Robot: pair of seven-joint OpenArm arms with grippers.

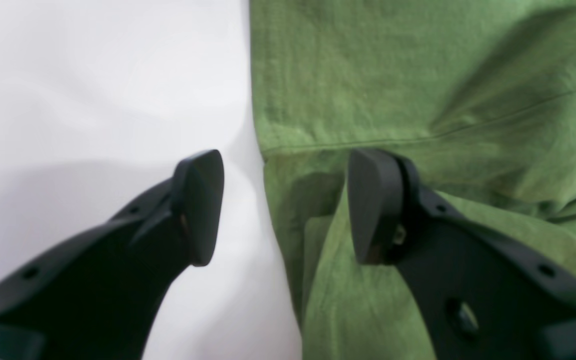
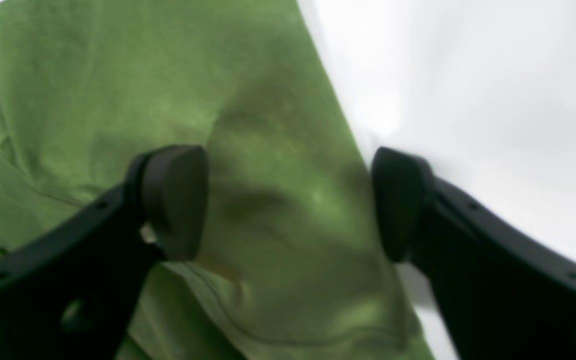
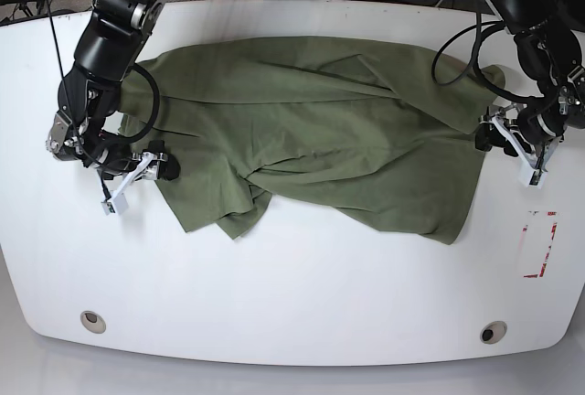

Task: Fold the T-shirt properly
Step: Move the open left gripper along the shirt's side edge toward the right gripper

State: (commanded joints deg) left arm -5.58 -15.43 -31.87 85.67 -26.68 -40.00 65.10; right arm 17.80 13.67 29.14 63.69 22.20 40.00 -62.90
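Left wrist view: your left gripper [image 1: 285,207] has its jaws spread wide, holding nothing. One finger [image 1: 198,205] hangs over the bare white desk [image 1: 93,90]; the other is over the T-shirt [image 1: 418,75]. The cloth's edge runs between them, and a seam crosses just above the fingertips.

Right wrist view: your right gripper [image 2: 290,202] also has its jaws wide apart, with nothing held. Shirt fabric [image 2: 268,150], creased and blurred, fills the gap; one finger [image 2: 173,200] is over cloth, the other at the cloth's edge beside the desk [image 2: 468,75].

Base view: the shirt [image 3: 320,130] lies spread and rumpled across the desk [image 3: 274,294], its lower edge bunched. The right gripper [image 3: 137,173] sits at one side edge of the shirt, the left gripper [image 3: 514,144] at the opposite one. A red-and-white sticker [image 3: 537,244] lies near the right gripper, apart from the shirt.
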